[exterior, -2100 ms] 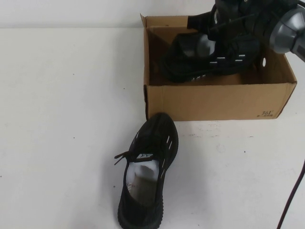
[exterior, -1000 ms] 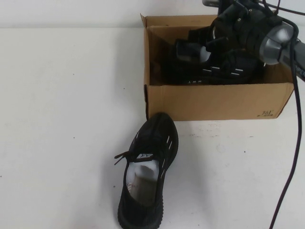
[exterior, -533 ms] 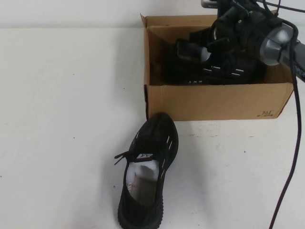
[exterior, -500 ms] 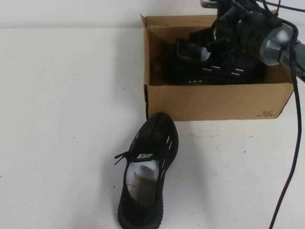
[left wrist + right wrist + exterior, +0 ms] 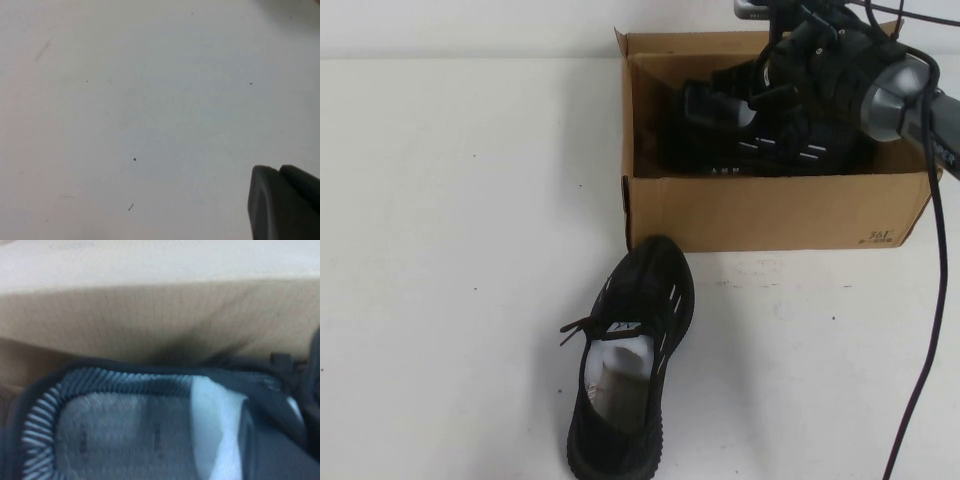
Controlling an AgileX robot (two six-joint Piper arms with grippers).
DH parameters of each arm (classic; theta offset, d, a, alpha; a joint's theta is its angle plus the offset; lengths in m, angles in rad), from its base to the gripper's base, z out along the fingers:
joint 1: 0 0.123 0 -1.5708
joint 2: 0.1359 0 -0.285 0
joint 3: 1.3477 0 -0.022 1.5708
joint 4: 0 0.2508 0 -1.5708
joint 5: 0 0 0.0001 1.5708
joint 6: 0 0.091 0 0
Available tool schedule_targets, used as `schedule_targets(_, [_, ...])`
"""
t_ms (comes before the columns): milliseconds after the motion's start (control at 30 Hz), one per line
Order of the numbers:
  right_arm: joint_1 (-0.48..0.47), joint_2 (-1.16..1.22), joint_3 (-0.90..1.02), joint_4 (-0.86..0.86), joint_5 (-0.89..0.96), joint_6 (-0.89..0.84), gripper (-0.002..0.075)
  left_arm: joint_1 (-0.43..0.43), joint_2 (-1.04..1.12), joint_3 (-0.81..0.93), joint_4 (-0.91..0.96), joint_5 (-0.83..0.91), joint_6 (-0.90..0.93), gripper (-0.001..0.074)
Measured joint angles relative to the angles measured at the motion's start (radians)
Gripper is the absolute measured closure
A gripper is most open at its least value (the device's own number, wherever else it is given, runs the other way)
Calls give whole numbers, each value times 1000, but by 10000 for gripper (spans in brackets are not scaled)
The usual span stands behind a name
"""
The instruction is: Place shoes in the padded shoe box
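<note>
Halfway there: one shoe in the box, one still out on the desk

We've got the first shoe (image 5: pixel 760 135) down inside the box (image 5: pixel 770 210), lying lengthwise along it, and our right gripper (image 5: pixel 798 70) is right above it in the box; we honestly can't tell if it's gripping the shoe or has let go, since the arm hides it. The right wrist view just shows the shoe's collar and white stuffing (image 5: pixel 217 425) close against the cardboard wall. The second shoe (image 5: pixel 632 360) sits on the desk (image 5: pixel 450 250) just in front of the box's left front corner, toe pointing at the box, so that's what's left. The left gripper (image 5: pixel 285 205) hangs over bare desk; it's closed and empty. Writing: small black print on the box's front right corner, looks like "361" (image 5: pixel 882 237).
</note>
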Motion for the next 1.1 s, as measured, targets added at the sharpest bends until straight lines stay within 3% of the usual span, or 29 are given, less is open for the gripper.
schedule_targets(100, [0, 0, 0, -7, -16, 0, 561, 0, 0, 0, 0, 0, 0, 738])
schedule_targets(233, [0, 0, -2, -15, -32, -4, 355, 0, 0, 0, 0, 0, 0, 738])
schedule_targets(333, [0, -4, -2, -5, -30, -8, 281, 0, 0, 0, 0, 0, 0, 738])
schedule_targets(400, [0, -19, -2, 10, -12, -18, 274, 0, 0, 0, 0, 0, 0, 738])
schedule_targets(533, [13, -97, 1, 28, 93, -32, 336, 0, 0, 0, 0, 0, 0, 738])
schedule_targets(800, [98, -436, 222, 39, 235, -106, 680, 0, 0, 0, 0, 0, 0, 738])
schedule_targets(1100, [205, -808, 516, 39, 312, -143, 731, 0, 0, 0, 0, 0, 0, 738])
